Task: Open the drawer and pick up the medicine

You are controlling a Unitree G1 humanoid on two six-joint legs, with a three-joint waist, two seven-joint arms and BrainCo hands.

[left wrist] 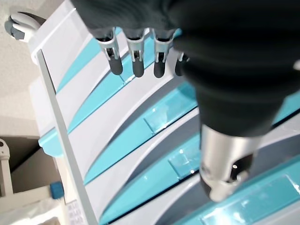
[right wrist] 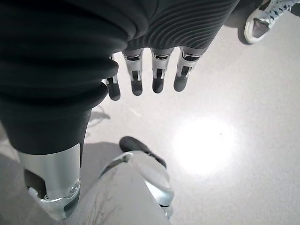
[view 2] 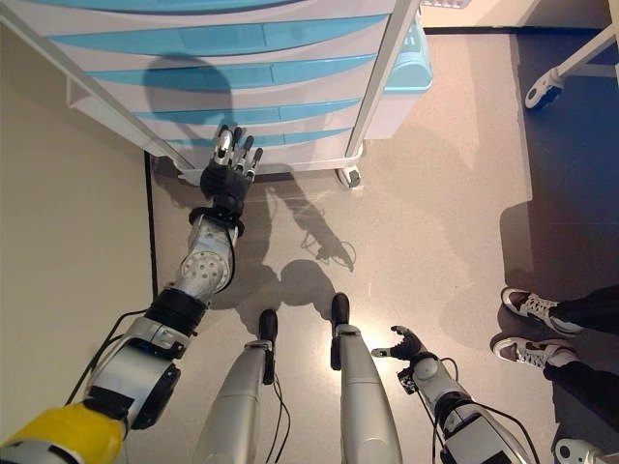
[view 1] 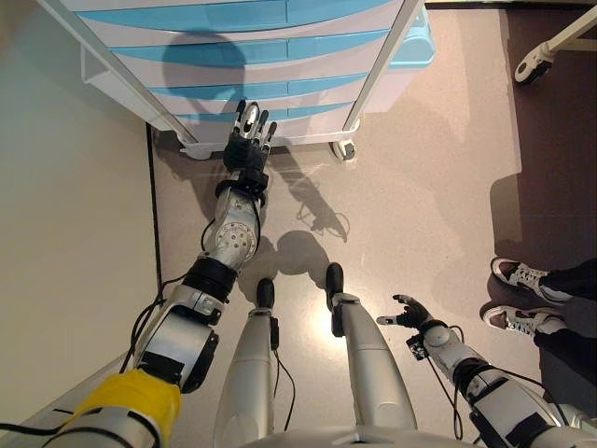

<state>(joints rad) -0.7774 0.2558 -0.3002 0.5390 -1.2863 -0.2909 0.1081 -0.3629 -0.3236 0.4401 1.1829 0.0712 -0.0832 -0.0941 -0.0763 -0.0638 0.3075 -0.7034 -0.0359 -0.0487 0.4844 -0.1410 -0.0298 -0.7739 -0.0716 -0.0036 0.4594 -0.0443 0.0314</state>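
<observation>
A white cart of light-blue drawers [view 1: 270, 56] stands on castors at the top of the eye views; all its drawers are closed. My left hand [view 1: 248, 140] is stretched out toward the lowest drawer fronts [left wrist: 164, 117], fingers [left wrist: 136, 65] straight and open, close to the fronts but touching nothing that I can see. My right hand [view 1: 408, 313] hangs low at the right, over the floor, fingers [right wrist: 157, 77] relaxed and open, holding nothing. No medicine shows in any view.
A cream wall or panel [view 1: 65, 233] runs along the left, close beside the cart. A castor [view 1: 343, 149] sits at the cart's front right corner. A person's shoes [view 1: 520, 275] stand at the right. Another wheeled frame [view 1: 546, 51] is at the upper right.
</observation>
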